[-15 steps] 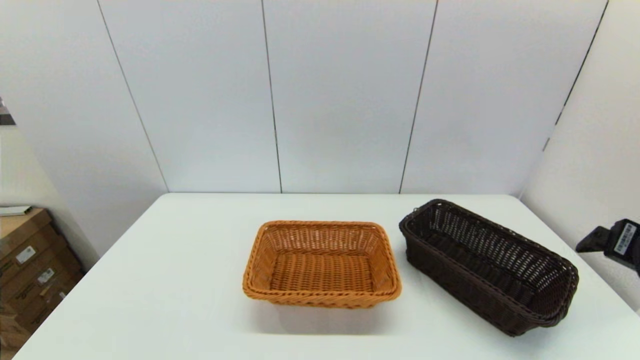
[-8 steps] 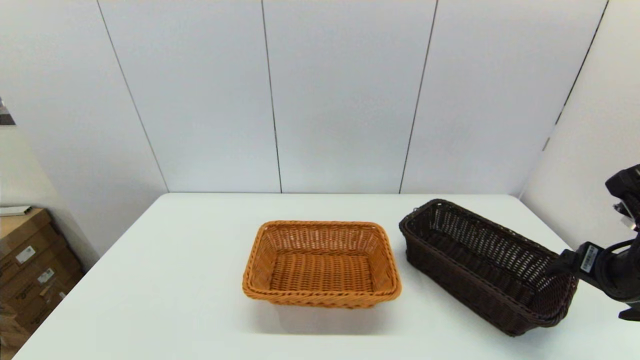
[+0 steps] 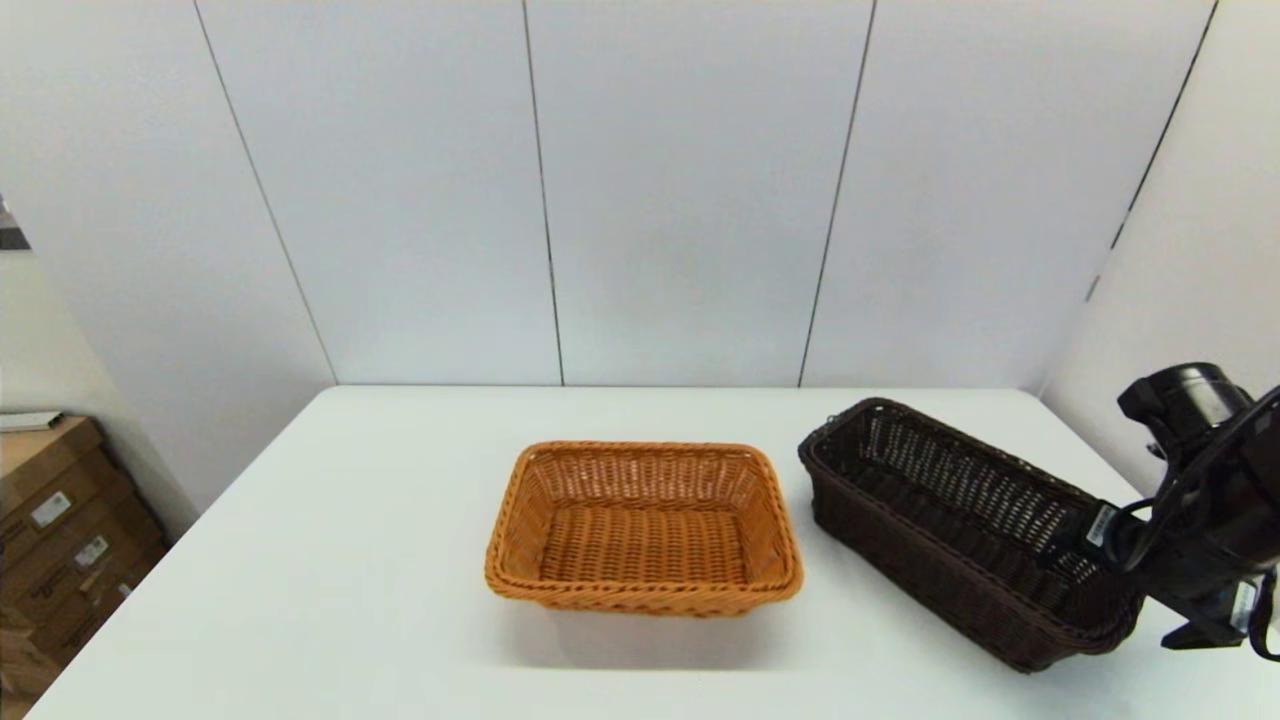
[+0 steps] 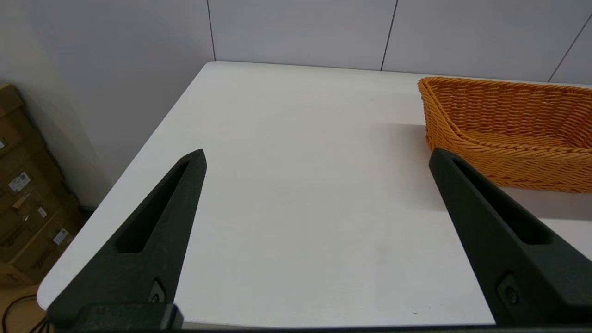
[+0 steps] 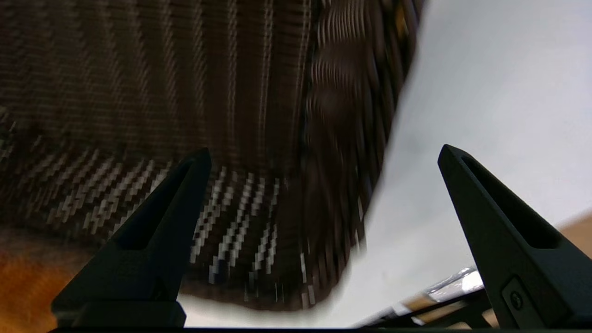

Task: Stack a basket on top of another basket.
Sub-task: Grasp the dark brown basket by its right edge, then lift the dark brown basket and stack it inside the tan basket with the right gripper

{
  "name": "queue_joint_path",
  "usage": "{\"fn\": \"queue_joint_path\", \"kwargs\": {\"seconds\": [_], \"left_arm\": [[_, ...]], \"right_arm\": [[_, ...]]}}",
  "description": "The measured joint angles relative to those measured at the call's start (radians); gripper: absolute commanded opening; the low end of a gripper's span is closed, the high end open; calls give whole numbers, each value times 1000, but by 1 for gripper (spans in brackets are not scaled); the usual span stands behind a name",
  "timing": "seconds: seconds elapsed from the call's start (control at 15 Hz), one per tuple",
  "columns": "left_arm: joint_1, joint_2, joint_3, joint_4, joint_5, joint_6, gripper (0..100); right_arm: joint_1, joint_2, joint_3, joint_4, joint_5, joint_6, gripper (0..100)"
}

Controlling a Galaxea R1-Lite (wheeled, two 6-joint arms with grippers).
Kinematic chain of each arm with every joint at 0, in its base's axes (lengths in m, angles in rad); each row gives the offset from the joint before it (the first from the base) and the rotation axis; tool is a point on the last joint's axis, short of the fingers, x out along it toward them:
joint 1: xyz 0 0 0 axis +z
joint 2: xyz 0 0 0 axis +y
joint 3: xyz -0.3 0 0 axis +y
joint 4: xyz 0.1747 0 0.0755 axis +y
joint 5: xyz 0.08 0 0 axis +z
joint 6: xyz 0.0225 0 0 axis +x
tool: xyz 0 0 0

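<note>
Label on your right gripper [image 5: 323, 152] unreadable. Its jaws gape wide, straddling the dark basket [image 3: 960, 520] wall. Left gripper [image 4: 319, 157] jaws wide, holding nothing.

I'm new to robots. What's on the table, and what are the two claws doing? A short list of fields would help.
Table: white
Orange basket: mid-table, upright, nothing in it
Dark brown basket: to the orange one's right, apart from it, not yet stacked
Right gripper: open, straddling the dark basket's near-end wall
Left gripper: open, over bare table left of the orange basket
</note>
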Motion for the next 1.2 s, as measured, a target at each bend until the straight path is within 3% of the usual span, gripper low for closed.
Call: {"fn": "queue_joint_path", "kwargs": {"seconds": [0.33,0.4,1.2], "left_arm": [[0,0,0,0,0,0,100],[0,0,0,0,0,0,100],[0,0,0,0,0,0,100]], "right_arm": [[-87,139,1,-83,109,-11,100],[-93,149,2,-83,128,-13,0],[-100,99,-6,-72,138,-5,0]]}}
